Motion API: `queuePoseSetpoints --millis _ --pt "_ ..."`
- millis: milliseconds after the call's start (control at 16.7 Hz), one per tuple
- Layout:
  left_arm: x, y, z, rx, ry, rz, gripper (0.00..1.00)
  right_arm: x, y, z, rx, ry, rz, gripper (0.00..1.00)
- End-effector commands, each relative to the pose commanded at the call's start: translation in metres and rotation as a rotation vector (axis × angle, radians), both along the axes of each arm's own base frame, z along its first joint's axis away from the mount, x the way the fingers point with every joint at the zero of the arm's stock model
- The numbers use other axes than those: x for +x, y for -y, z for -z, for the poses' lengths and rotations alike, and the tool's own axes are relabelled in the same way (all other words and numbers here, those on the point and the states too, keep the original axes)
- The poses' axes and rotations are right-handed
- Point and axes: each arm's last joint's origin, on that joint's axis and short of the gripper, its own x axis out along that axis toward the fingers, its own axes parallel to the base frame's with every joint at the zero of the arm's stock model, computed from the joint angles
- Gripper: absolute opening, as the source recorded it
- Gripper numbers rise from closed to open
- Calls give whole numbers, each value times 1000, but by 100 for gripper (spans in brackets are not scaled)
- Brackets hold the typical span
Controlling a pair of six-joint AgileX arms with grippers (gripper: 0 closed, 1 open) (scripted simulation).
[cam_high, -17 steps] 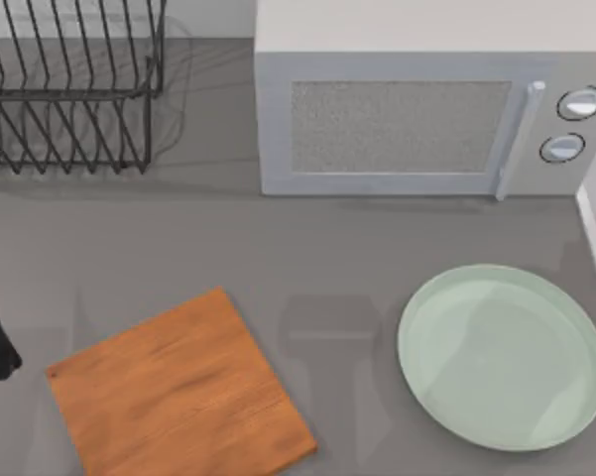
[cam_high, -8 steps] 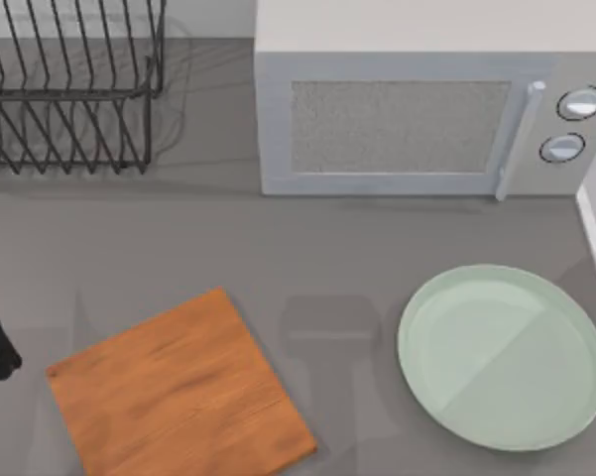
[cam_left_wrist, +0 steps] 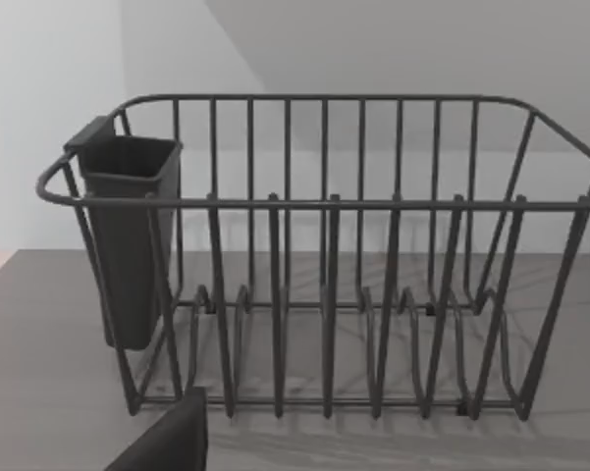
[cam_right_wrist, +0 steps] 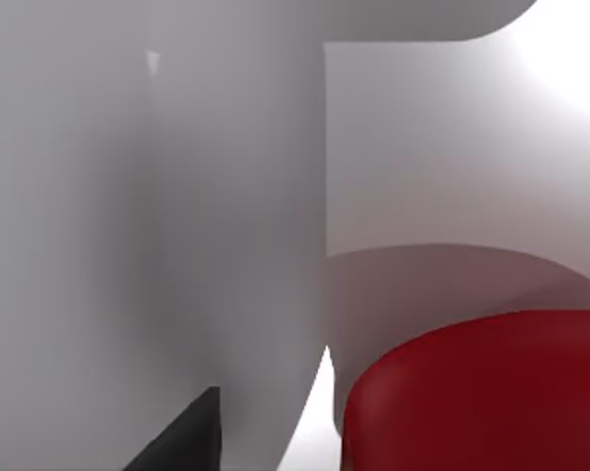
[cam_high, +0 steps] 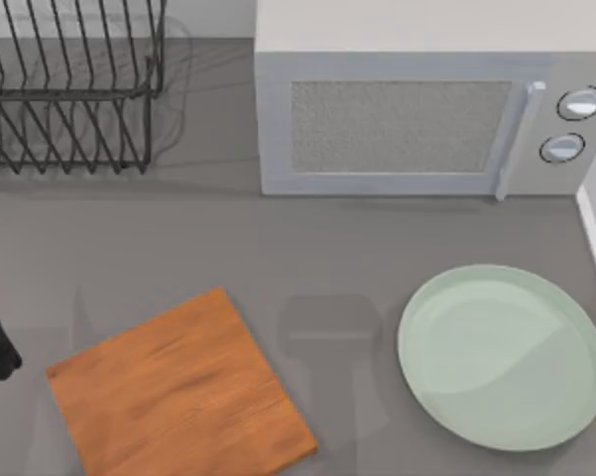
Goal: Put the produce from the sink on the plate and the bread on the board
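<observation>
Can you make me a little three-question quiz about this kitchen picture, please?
1. True or false: the plate already has food on it.
2. What sits behind the plate, against the back wall? A) a toaster B) a microwave C) a kettle
3. Fill in the word: in the right wrist view, the round thing close to the camera is coloured ____.

Key:
1. False: the pale green plate is bare, and so is the board.
2. B.
3. Red: it looks like the apple, lying against pale grey walls.
</observation>
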Motion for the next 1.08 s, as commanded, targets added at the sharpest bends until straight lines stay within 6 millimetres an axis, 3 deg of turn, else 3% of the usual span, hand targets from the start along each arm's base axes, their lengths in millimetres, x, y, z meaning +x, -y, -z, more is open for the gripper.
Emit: queuePoseSetpoints --millis 120,900,1080 --pt "0 0 0 0 0 0 100 0 0 0 0 0 0 100" --pt "0 0 0 0 0 0 100 0 0 0 0 0 0 2" --pt "0 0 0 0 0 0 100 0 0 0 0 0 0 0"
